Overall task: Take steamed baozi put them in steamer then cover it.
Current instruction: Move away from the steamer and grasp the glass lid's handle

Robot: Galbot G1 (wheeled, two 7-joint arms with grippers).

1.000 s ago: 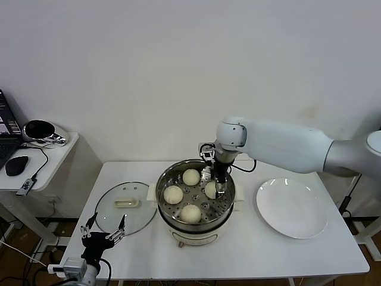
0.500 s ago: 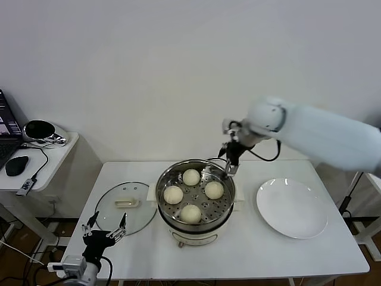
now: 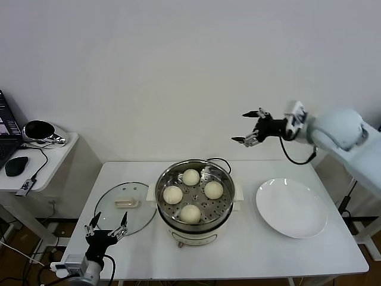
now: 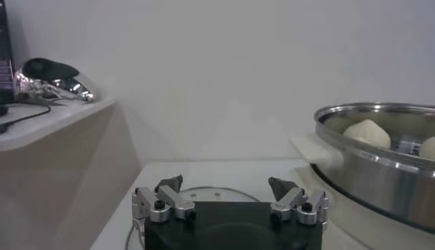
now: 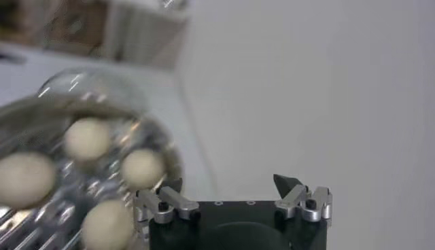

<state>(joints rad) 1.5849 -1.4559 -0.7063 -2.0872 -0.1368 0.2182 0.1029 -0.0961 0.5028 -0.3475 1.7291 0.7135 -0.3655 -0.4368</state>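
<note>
White table [image 3: 238, 256], pale wall [image 3: 178, 71], side desk [image 3: 41, 161] with laptop [image 3: 6, 128]

Right tool [image 5: 231, 185] spread empty, four baozi [image 5: 87, 138] — apparently in the steamer [image 5: 41, 109] — blurred beyond

brightness: even, bright indoor light in head view; white wall [image 3: 178, 71] and table [image 3: 250, 238] evenly lit
shadows: soft, faint; a pale one just beside the plate [image 3: 292, 208] rim, another under the steamer [image 3: 195, 192]
glare: small highlights on steamer's steel rim; reflections on the cover [image 3: 122, 207] glass, left of steamer
blur: right wrist view smeared, the steamed baozi [image 5: 87, 138] soft-edged, steel streaked
focus: left wrist view clear on the side shelf [image 4: 47, 126]; steamer wall slightly soft
</note>
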